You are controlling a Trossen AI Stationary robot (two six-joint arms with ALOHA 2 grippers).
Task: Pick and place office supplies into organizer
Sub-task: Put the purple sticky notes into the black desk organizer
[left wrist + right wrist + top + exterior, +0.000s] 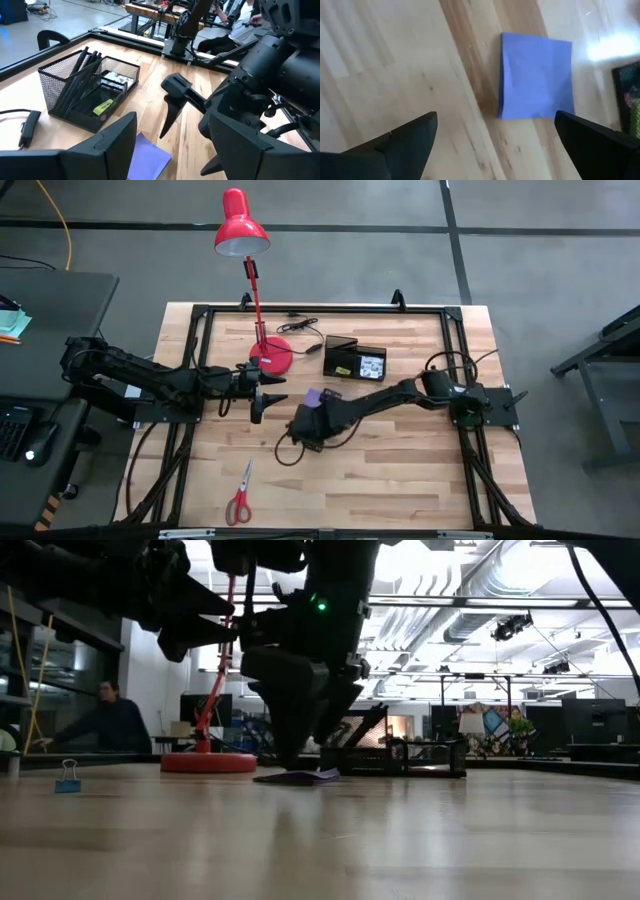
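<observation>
Table (400, 480): one pale wooden top inside a black frame, both arms reaching in from the sides.
Lamp (242, 225): one red desk lamp, its round base near the table's far edge; not one of the supplies.
Left gripper (262, 402): hovers left of centre, near the lamp base; fingers partly open, holding nothing.
Right gripper (495, 140): poised over the notepad at mid-table; fingers fully apart with the pad ahead of the gap between them, not yet touching it.
Organizer (55, 82): one black mesh desk tray, standing right of the lamp base near the far edge.
Pens (80, 75): several thin black ones lean in the organizer's end compartment; exact number hard to tell.
Packet (117, 80): one white patterned packet, already inside the organizer.
Yellow piece (102, 106): one, lying in the organizer.
Scissors (240, 498): one red-handled pair, near the front edge, well apart from the organizer; still to move.
Notepad (536, 75): one purple square, flat on the wood between the grippers; still to move.
Binder clip (67, 780): one small blue clip on the table, seen only from table height.
Progress: judged about half; pens, packet and yellow piece are in, notepad, scissors and binder clip remain out.
</observation>
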